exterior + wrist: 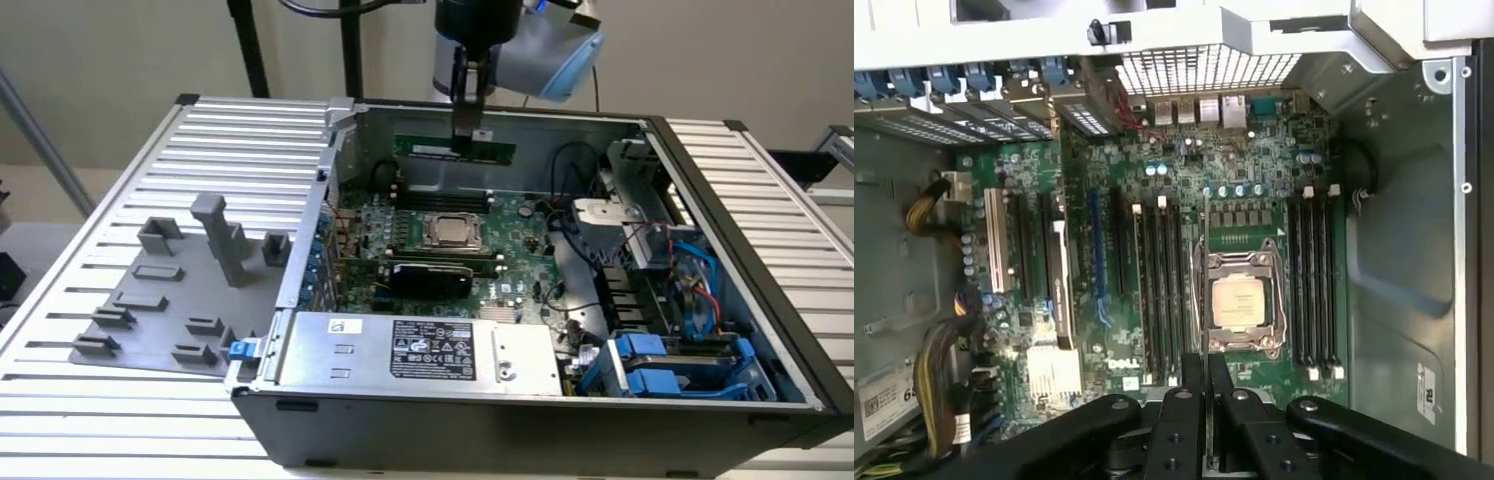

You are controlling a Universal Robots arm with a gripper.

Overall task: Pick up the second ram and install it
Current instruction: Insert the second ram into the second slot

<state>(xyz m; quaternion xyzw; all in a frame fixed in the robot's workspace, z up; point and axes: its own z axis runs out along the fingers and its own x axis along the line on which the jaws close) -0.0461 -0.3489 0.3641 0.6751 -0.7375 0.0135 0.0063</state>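
The second ram (494, 151), a thin green stick, hangs level above the back of the open computer case (747, 250). My gripper (463, 138) is shut on its upper edge near the middle. In the wrist view the ram (1206, 240) appears edge-on as a thin line running out from between my black fingers (1182, 420), over the green motherboard (1104, 330). Below lie the CPU socket (1239, 303) and long black memory slots (1314, 285) on both sides of it. The stick is well clear of the motherboard (514, 225).
Grey plastic holder blocks (174, 290) stand on the slatted table at the exterior view's left. Inside the case are the power supply (427, 348) at the front, blue drive bays (667, 365) and cable bundles (627, 250) on the exterior view's right.
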